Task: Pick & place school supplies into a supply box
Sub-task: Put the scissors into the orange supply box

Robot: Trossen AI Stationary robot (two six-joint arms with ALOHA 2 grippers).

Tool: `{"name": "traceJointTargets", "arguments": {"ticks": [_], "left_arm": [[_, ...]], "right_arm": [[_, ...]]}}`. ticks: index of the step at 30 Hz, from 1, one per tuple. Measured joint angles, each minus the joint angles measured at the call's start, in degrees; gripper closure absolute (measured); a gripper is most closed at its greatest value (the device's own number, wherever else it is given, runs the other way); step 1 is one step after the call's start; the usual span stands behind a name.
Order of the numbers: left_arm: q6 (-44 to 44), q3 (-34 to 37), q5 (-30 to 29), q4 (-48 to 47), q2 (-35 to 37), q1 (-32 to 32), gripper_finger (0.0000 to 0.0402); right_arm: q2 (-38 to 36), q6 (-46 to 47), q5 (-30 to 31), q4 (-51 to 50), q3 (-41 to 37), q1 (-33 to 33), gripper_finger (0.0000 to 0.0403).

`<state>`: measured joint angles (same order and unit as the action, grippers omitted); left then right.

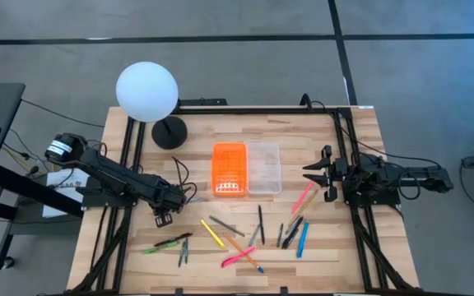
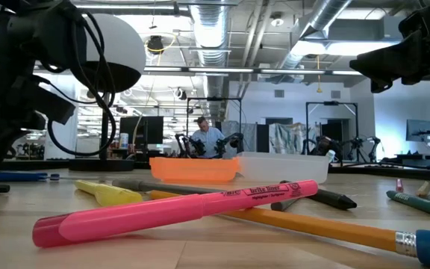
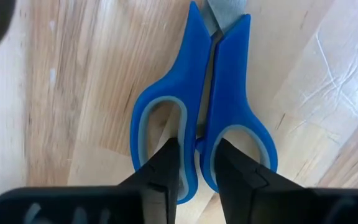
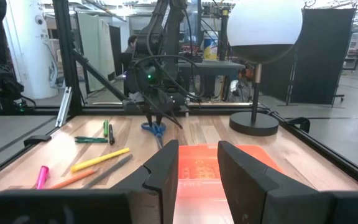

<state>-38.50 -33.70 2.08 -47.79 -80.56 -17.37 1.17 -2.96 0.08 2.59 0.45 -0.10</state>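
The blue-handled scissors (image 3: 197, 93) lie near the table's left side (image 1: 190, 198), under my left gripper (image 3: 196, 155), which has come down on their handles. The supply box sits open at mid table, its orange lid (image 1: 229, 170) beside its clear tray (image 1: 263, 168). Pens, pencils and markers lie scattered on the near half: a pink highlighter (image 2: 178, 209), a yellow one (image 1: 212, 233), green markers (image 1: 167, 243), a blue pen (image 1: 304, 238). My right gripper (image 4: 197, 155) is open and hovers right of the box, touching nothing. My left gripper comes from above, pointing down, with one finger (image 3: 166, 162) in each handle loop. The two inner loop walls (image 3: 194, 134) are pinched between the fingers. I cannot tell whether the scissors rest on the wood or are just off it.
A white globe lamp (image 1: 146, 92) with a black base (image 1: 169, 131) stands at the far left of the table. Black frame rails (image 1: 130, 164) run along the left and right edges. A pink pen (image 1: 304, 197) lies near my right gripper. A person sits in the room beyond.
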Motion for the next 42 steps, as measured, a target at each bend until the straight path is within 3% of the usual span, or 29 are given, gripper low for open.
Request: {"name": "traceJointTargets", "arguments": {"ticks": [18,25,30,33,38,42], "left_arm": [[6.5,-10.6,-1.9,-4.7,-0.2,-0.3,0.0335],[8.2,-15.0,-6.2,-2.8,-0.1,-0.2,0.0333],[10.4,-17.2,-16.9,6.8,-0.1,2.5,0.0331],[12.5,-17.4,-20.5,15.2,-0.1,5.4,0.0329],[12.7,-17.4,-20.6,29.9,-0.2,12.2,0.0331],[8.6,-17.4,-14.0,41.5,-0.2,17.5,0.0328]], "right_arm": [[0.0,0.0,0.0,0.0,0.0,0.0,0.0295],[0.0,0.0,0.0,0.0,0.0,0.0,0.0295],[0.0,0.0,0.0,0.0,0.0,0.0,0.0295],[0.0,0.0,0.0,0.0,0.0,0.0,0.0295],[0.0,0.0,0.0,0.4,0.0,0.0,0.0295],[0.0,0.0,0.0,0.4,0.0,0.0,0.0295]]}}
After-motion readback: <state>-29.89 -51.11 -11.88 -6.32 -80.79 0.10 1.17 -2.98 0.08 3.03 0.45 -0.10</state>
